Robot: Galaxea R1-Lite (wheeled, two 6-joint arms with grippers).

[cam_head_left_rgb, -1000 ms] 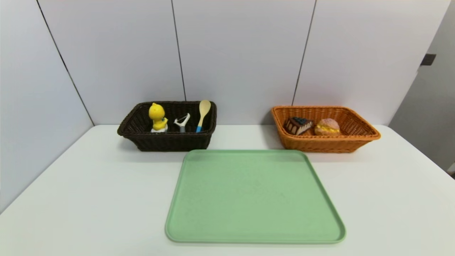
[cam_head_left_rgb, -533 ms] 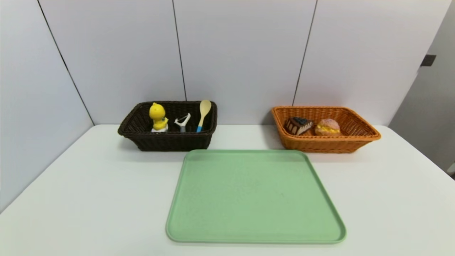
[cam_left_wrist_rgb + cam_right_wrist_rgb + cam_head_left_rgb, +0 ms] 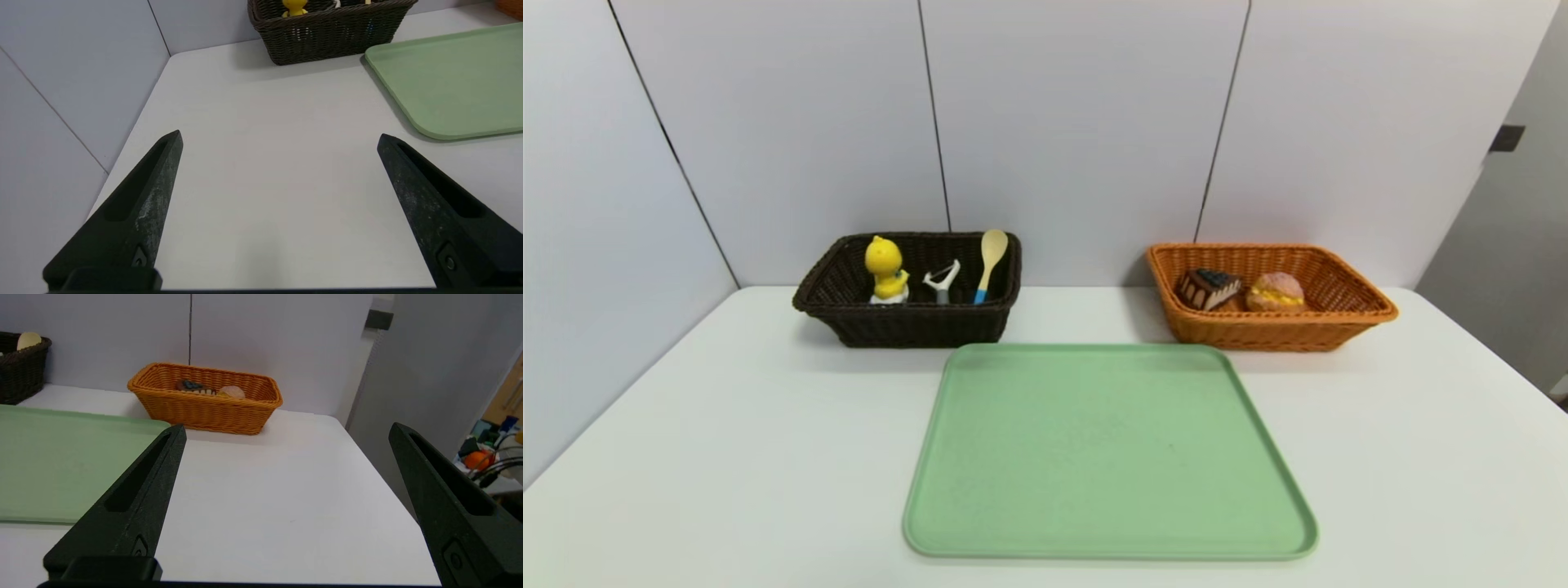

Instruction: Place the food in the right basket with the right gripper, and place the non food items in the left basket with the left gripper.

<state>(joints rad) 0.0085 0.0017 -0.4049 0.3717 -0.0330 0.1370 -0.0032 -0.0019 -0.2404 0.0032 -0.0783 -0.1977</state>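
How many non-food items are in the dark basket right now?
3: the yellow duck toy at its left, the peeler mid-basket, the spoon at its right. The front wall might hide more.

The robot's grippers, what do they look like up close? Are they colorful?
No, they're plain and dark. The left gripper has two black fingers shaped like long wedges with narrow tips, a long hollow in each, and grey scuffs on their inner sides. The right gripper has the same shape and dark color. Each finger has a small round screw near its base.
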